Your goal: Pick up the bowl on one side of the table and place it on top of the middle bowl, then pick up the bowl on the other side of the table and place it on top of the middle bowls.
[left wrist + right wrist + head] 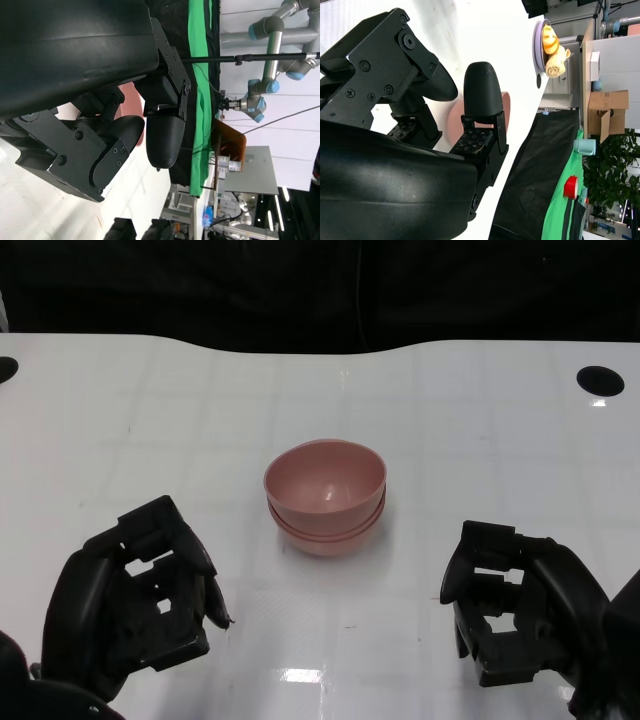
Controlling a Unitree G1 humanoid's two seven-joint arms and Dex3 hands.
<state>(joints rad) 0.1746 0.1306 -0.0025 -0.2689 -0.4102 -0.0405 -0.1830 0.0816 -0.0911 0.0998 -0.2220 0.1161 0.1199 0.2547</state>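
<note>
A stack of pink bowls stands in the middle of the white table, nested one inside another. My left hand hovers near the table's front left, its fingers closed and nothing in it. At the front right my right hand is likewise empty with fingers closed. Both hands are well apart from the stack. In the left wrist view a sliver of the pink bowls shows behind my black fingers. The right wrist view shows a pink bowl edge past my fingers.
Round black holes sit at the table's far right and far left. A dark backdrop lies beyond the far edge. The wrist views show a room with green cloth, robot arms and shelving off the table.
</note>
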